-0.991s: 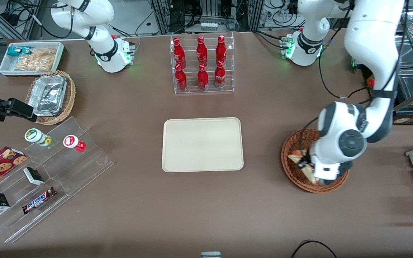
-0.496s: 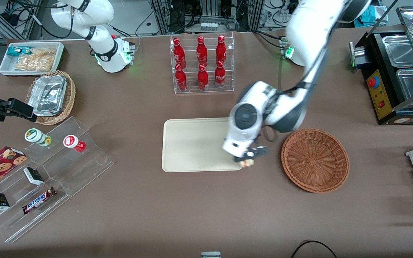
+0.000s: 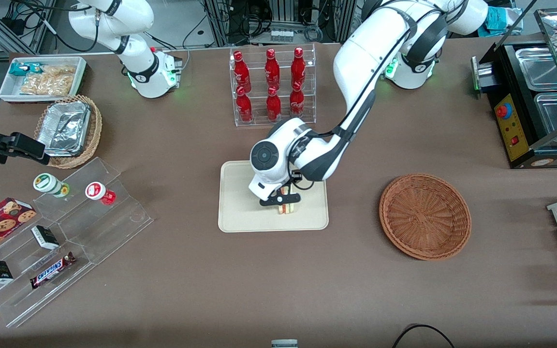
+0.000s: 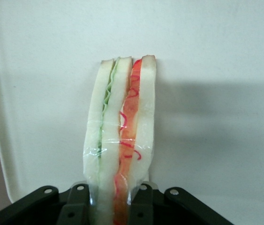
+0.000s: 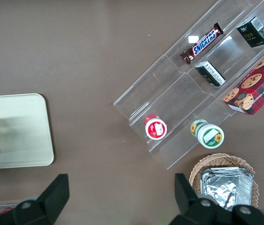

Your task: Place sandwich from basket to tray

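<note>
The fingers [image 4: 143, 199] of the left gripper [image 3: 282, 198] are clamped on the clear-wrapped sandwich [image 4: 120, 140], held edge-down over the cream tray [image 3: 240, 212], with the emptied reddish-brown wicker basket [image 3: 425, 216] resting on the brown surface [image 3: 278, 280] toward the working arm's end

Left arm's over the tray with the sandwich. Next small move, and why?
Probably open the fingers and release. The gripper is shut on the sandwich, which stands on edge over the tray, well inside its rim, and the basket is empty. Whether the sandwich touches the tray is unclear, so a slight lowering first may be safer.
</note>
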Motion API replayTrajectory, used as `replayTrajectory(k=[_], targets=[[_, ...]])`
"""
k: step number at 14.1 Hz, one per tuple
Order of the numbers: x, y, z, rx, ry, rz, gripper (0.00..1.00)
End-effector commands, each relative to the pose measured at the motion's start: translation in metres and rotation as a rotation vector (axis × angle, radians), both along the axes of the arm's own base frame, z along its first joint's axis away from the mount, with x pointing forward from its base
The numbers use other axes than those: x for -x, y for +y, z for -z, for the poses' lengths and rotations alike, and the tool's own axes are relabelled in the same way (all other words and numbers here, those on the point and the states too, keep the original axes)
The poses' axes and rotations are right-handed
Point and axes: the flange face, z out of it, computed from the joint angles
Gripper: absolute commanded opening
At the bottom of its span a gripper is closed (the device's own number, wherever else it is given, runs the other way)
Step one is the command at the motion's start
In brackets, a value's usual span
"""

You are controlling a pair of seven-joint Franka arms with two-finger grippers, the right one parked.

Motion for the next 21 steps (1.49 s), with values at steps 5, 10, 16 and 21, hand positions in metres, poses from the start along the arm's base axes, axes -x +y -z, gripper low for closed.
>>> replayTrajectory(k=[5, 10, 16, 21], targets=[[0.005, -0.013, -0.014, 0.023, -0.006, 0.031, 0.89], [-0.004, -0.001, -0.090, 0.039, -0.054, 0.018, 1.00], [-0.031, 0.139, -0.217, 0.021, -0.037, 0.041, 1.00], [-0.034, 0.273, -0.270, -0.004, 0.000, 0.023, 0.99]])
